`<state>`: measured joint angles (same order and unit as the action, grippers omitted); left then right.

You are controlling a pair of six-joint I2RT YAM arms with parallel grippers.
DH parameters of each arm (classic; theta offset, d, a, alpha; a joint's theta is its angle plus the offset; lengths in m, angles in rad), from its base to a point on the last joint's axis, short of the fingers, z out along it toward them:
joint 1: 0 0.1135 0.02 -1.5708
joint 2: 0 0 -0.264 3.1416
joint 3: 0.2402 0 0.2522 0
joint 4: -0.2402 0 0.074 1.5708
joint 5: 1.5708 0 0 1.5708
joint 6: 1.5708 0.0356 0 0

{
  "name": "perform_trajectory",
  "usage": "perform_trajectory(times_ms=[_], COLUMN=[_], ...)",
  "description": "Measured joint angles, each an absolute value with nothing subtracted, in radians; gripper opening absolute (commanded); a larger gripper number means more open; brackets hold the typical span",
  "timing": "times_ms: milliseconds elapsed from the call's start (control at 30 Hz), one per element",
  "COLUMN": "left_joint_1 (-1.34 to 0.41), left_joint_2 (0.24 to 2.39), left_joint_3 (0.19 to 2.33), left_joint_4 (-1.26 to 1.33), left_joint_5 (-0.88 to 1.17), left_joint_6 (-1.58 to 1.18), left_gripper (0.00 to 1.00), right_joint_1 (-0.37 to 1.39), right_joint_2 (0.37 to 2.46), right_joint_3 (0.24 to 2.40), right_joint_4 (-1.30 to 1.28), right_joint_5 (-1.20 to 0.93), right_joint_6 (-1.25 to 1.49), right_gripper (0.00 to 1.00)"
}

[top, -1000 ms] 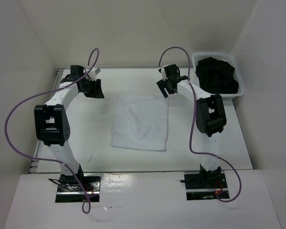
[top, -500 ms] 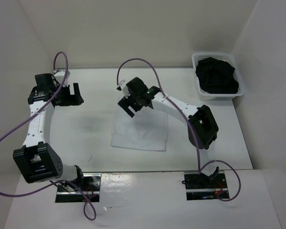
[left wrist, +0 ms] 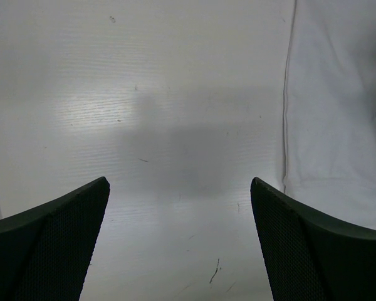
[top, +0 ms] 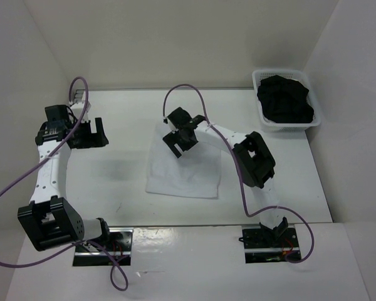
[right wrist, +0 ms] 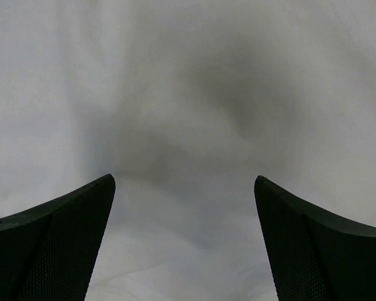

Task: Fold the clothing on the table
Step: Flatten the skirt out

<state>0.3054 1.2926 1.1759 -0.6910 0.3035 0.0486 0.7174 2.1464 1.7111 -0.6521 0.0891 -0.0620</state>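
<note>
We see the clothing [top: 187,170] lying flat (a white rectangle) in the middle of the table [top: 122,179]. The right gripper [top: 183,143] hangs over the clothing, jaws spread, pinching nothing. The left gripper [top: 98,133], equally spread and empty, is over bare table well to the left.

The clothing [top: 185,172] is looking plain white, and the shiny tabletop [top: 122,175] is looking white too. The white basket [top: 287,127] is showing a black bundle [top: 285,99]. The left tool [left wrist: 178,188] and the right tool [right wrist: 183,188] are looking black — tiny dots are covering their fingers [left wrist: 56,251]. A cable [top: 187,86] is showing purple.
</note>
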Motion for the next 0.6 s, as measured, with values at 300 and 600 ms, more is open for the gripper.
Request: perform_trajectory(times_ms=[300, 600], left_joint_1=[0.305, 0.305], left_joint_2=[1.313, 1.347], left_joint_3=[1.173, 1.173], left_joint_4=[-0.692, -0.697], left_joint_5=[0.308, 0.316], left_joint_6=[0.049, 0.050], left_gripper=[0.99, 0.99], right_joint_1=[0.717, 0.710], right_joint_2=[2.150, 2.150], right_joint_3=[1.706, 1.647], right_joint_4=[-0.665, -0.656], right_joint_5=[0.097, 0.085], right_joint_6=[0.007, 0.093], right_gripper=[0.97, 0.97])
